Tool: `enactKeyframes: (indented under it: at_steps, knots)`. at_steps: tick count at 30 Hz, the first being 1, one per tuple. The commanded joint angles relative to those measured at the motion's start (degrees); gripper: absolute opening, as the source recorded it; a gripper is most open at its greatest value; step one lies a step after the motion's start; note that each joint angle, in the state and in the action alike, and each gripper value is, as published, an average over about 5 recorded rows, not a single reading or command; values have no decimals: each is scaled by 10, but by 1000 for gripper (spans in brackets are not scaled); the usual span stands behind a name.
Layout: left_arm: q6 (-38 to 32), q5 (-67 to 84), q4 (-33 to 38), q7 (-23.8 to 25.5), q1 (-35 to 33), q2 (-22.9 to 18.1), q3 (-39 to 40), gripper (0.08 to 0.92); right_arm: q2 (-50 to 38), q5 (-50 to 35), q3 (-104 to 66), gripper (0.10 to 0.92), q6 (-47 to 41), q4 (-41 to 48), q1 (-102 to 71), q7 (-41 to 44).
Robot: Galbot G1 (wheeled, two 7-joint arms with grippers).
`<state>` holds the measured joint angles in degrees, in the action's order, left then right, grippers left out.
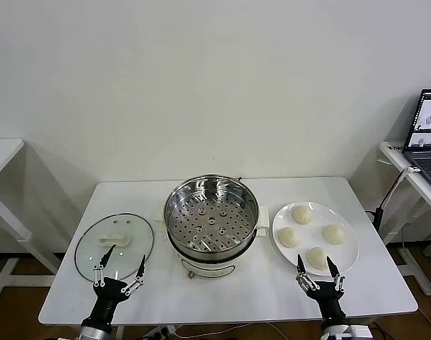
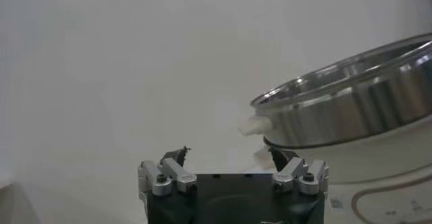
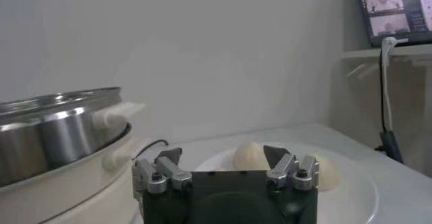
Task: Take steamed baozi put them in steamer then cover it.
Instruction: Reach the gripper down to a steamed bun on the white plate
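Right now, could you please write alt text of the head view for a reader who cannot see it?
An empty steel steamer stands mid-table, between a glass lid on the robot's left and a white plate holding four buns on its right. The open left gripper hovers near the lid, the open right gripper near the plate.

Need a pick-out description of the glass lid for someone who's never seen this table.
Find the shiny steel steamer at the middle of the white table. On the robot's left of it, flat on the tabletop just beyond the open left gripper, lies the glass lid. It is the only see-through disc, with a cream handle in its middle; the white plate on the other side holds four baozi.
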<state>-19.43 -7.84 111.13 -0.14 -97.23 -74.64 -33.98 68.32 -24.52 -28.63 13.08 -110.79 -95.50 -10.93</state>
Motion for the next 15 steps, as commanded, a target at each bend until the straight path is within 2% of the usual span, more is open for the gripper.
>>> enactKeyframes:
  at_steps: [1, 5, 10, 12, 15]
  knots:
    - [-3, -2, 16, -1, -13, -4, 1, 823, -19, 2, -9, 823, -63, -7, 56, -65]
    - [-5, -5, 25, -1, -20, -5, 1, 823, -69, -27, -16, 823, -120, 21, 158, -90]
    - [-6, -8, 38, 0, -29, -7, -3, 823, -162, -121, 43, 823, -172, 135, 351, -94]
    - [-7, -8, 41, -1, -33, -9, -5, 823, -190, -153, 82, 823, -178, 191, 427, -79]
    - [-5, -15, 39, -1, -34, -12, -9, 823, -230, -199, 149, 823, -172, 288, 536, -9]
